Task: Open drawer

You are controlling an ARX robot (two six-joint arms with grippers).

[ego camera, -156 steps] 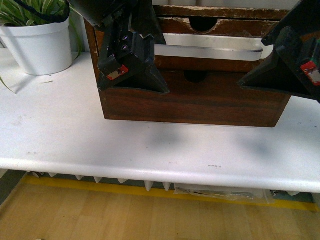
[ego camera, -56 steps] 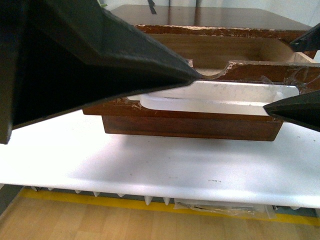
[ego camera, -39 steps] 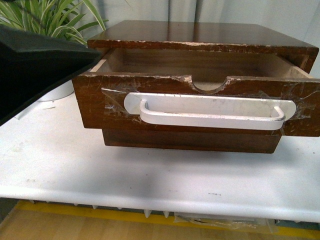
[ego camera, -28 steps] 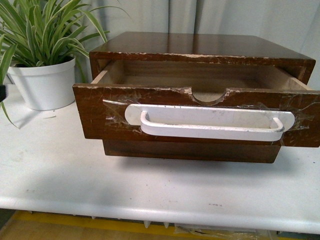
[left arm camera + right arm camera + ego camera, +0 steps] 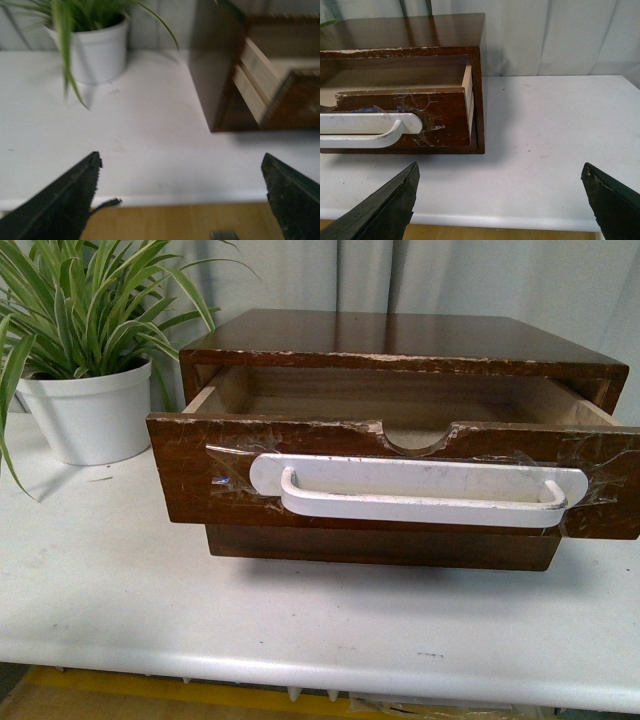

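The drawer (image 5: 200, 475) is dark brown wood with a long white handle (image 5: 420, 490) taped on and a half-round notch (image 5: 418, 440) in its chipped top edge. It stands pulled well out of the wooden chest (image 5: 400, 335), and its inside looks empty. Neither arm shows in the front view. My left gripper (image 5: 181, 170) is open and empty, back near the table's front edge, with the drawer's side (image 5: 255, 82) ahead of it. My right gripper (image 5: 500, 175) is open and empty near the front edge, with the drawer's other end (image 5: 445, 115) and handle end (image 5: 395, 125) ahead of it.
A white pot (image 5: 90, 410) with a spider plant (image 5: 90, 300) stands on the white table (image 5: 300, 610) left of the chest; it also shows in the left wrist view (image 5: 97, 52). A grey curtain (image 5: 420, 275) hangs behind. Wood floor lies below the table's front edge.
Both grippers, which were close against the drawer front, have drawn back out of the front view. The drawer has come out from shut to pulled well open.
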